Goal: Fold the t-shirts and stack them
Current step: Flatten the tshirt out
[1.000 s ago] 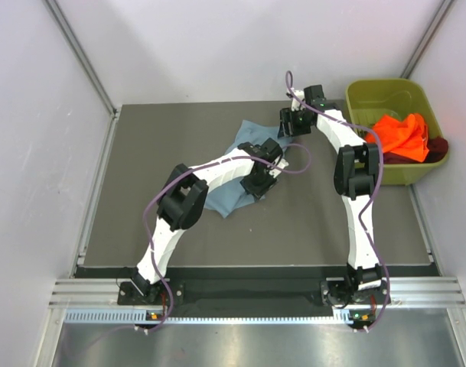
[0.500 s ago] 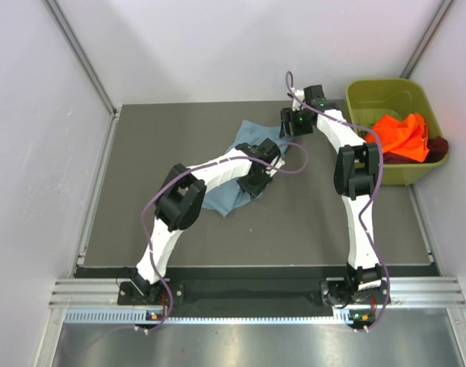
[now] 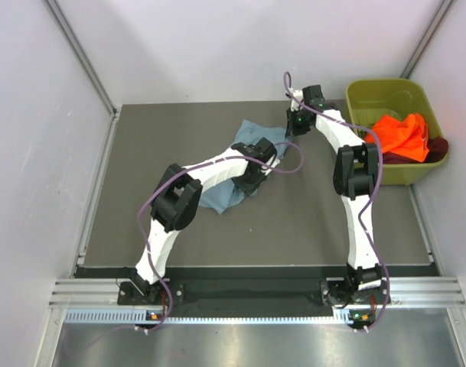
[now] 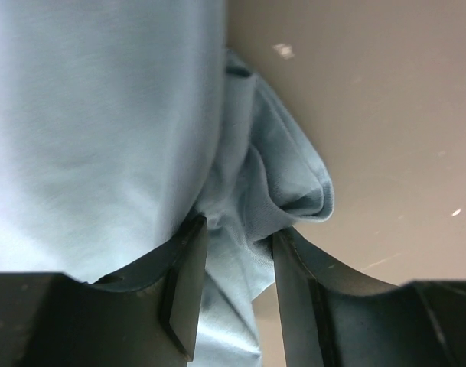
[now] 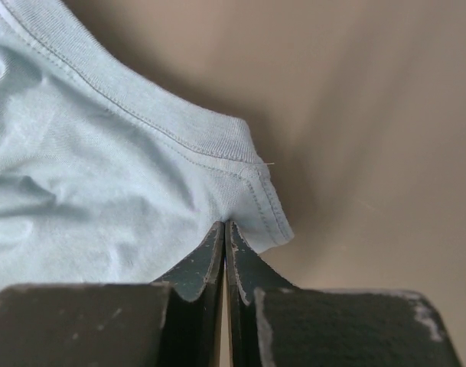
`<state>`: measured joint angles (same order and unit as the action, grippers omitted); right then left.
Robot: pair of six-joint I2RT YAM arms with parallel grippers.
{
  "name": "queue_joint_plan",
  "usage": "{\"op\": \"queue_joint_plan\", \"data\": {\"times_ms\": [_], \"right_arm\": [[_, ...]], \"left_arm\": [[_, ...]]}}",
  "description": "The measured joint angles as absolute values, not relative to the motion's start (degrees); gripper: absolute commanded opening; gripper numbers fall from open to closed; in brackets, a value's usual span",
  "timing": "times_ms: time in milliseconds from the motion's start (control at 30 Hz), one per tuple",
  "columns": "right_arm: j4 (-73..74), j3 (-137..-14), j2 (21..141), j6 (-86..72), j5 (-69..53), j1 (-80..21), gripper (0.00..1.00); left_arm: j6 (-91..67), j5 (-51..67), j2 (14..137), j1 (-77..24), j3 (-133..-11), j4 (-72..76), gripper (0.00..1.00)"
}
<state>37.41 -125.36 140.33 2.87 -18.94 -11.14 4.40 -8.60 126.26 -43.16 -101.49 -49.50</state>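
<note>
The blue-grey t-shirt lies crumpled mid-table, partly under my left arm. My left gripper is down on it. In the left wrist view the left gripper is part open with a bunched fold of the blue-grey t-shirt between its fingers. My right gripper sits at the shirt's far right corner. In the right wrist view the right gripper is pressed shut, pinching the stitched hem of the t-shirt. The orange t-shirt and the maroon t-shirt lie in the bin.
The olive-green bin stands at the table's far right, close to my right arm. White walls enclose the grey table on the left, back and right.
My right gripper has closed at the shirt's corner. The left gripper has shifted a little toward the far left, drawing the cloth with it.
</note>
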Motion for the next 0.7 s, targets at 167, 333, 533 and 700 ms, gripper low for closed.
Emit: {"op": "queue_joint_plan", "data": {"times_ms": [167,333,533,700], "right_arm": [[37.34,-125.38,140.33,2.72,-19.55,-11.14,0.27],[37.34,-125.38,140.33,2.48,-18.68,-11.29,0.43],[37.36,-125.36,140.33,3.18,-17.72,-11.99,0.24],[37.45,-125.34,140.33,3.81,-17.76,-12.64,0.00]], "left_arm": [[5.74,-11.16,123.04,-42.35,-99.96,-49.54,0.46],[6.00,-12.67,120.46,-41.87,-97.84,-49.52,0.45],[5.98,-12.95,120.40,-41.36,-95.33,-49.41,0.41],[5.89,-12.73,120.53,-40.99,-95.11,-49.25,0.21]]}}
